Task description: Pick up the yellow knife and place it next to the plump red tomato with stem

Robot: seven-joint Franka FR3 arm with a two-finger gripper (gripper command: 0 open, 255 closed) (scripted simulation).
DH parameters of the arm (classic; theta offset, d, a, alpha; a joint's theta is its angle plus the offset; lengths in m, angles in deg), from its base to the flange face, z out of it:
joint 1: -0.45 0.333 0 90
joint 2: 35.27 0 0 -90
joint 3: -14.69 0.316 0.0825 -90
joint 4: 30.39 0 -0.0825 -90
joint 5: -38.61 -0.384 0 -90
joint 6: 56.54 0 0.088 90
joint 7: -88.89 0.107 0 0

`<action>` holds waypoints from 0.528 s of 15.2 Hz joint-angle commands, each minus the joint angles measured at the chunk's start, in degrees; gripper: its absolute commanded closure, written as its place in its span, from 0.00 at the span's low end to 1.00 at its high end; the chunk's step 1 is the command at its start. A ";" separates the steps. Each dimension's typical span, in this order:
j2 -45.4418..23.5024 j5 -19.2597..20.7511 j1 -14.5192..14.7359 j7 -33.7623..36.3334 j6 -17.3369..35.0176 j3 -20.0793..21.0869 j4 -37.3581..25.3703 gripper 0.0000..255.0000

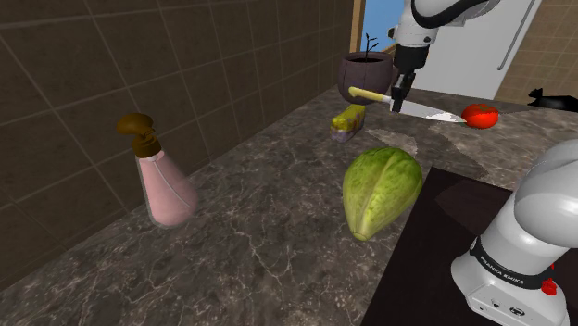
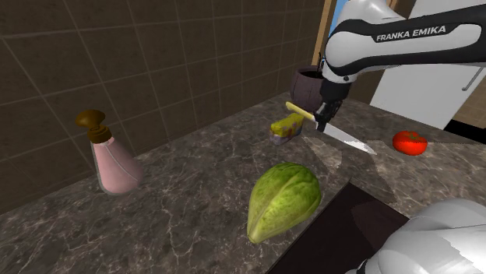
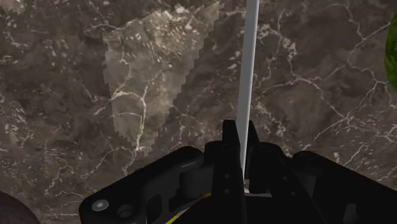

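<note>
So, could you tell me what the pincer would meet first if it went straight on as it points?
Most likely the dark marbled countertop, bare ahead of the black pincer; the yellow-handled knife it clasps may touch down first.

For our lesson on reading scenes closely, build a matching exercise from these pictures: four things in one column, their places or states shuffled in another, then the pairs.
1 knife
2 tomato
3 cabbage
4 pump bottle

A by the tiled wall
B clasped in the end effector
C red, resting on the counter
D green, beside the dark panel

Pairs: 1-B; 2-C; 3-D; 4-A
</note>
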 commanded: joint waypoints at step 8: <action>7.04 6.92 -6.59 -11.61 -2.91 -9.24 3.22 1.00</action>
